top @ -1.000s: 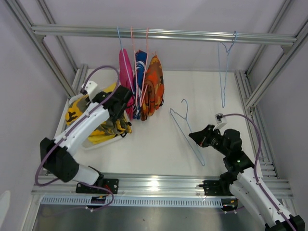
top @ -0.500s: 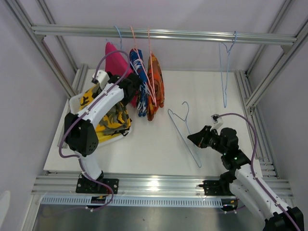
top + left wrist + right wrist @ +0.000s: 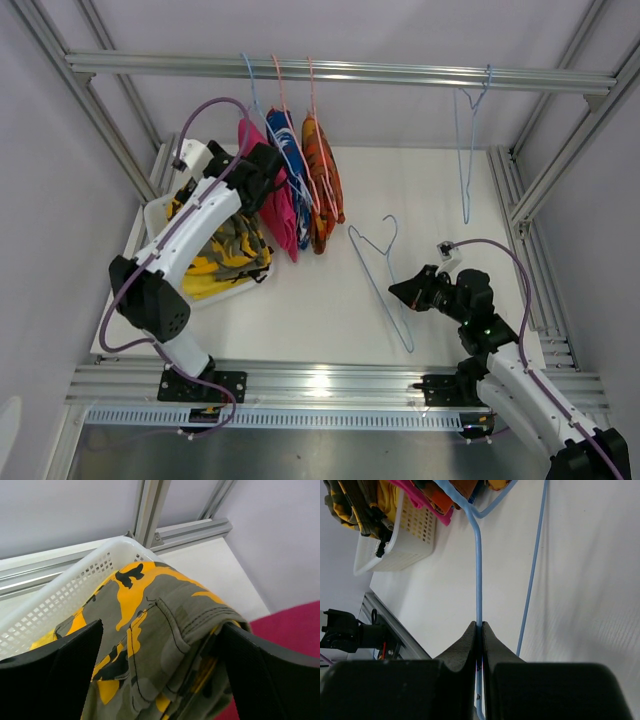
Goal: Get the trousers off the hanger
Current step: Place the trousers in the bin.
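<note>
Three trousers hang on hangers from the rail [image 3: 400, 73]: magenta pink [image 3: 281, 218], blue-and-white [image 3: 293, 170] and orange camouflage [image 3: 326, 195]. My left gripper [image 3: 268, 170] is open beside the pink pair, holding nothing. In the left wrist view its jaws [image 3: 160, 630] stand wide above the yellow-and-dark camouflage trousers [image 3: 165, 615], which lie in the white basket [image 3: 60, 597]; magenta cloth [image 3: 295, 625] shows at the right. My right gripper [image 3: 398, 290] [image 3: 480, 626] is shut on the wire of an empty blue hanger [image 3: 385, 270] [image 3: 478, 570] held above the table.
The white basket [image 3: 160, 212] sits at the table's left with yellow cloth [image 3: 205, 282] under the camouflage pair [image 3: 228, 245]. A second empty blue hanger [image 3: 467, 150] hangs at the right of the rail. Frame posts border both sides.
My left gripper has opened and its arm has moved a little above the basket, beside the hanging trousers, which swayed. The right gripper has barely moved with its hanger.
</note>
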`<action>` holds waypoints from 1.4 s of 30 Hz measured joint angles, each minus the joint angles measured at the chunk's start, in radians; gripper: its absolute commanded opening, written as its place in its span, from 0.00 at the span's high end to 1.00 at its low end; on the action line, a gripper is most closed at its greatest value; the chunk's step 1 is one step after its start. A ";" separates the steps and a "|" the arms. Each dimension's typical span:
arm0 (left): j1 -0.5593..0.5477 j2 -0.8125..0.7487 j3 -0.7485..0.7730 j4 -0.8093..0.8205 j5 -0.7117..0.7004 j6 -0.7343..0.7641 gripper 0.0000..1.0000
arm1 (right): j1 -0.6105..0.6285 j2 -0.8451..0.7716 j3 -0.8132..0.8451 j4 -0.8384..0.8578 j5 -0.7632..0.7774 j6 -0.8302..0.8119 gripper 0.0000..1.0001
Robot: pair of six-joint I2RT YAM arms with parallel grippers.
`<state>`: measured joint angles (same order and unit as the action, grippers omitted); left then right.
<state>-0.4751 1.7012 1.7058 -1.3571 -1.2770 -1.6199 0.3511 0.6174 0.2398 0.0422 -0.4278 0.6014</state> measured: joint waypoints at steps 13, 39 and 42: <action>-0.047 -0.344 -0.146 0.325 0.038 0.557 0.01 | 0.000 -0.046 0.000 -0.032 0.000 -0.001 1.00; 0.216 -0.229 -0.721 1.070 0.683 0.637 0.01 | 0.000 -0.019 0.000 -0.047 -0.008 -0.020 1.00; 0.230 -0.217 -0.729 1.117 0.731 0.606 0.00 | 0.000 -0.019 0.000 -0.048 -0.008 -0.020 1.00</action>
<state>-0.2447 1.4845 0.9771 -0.2405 -0.5461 -1.0138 0.3511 0.5980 0.2398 -0.0055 -0.4355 0.5816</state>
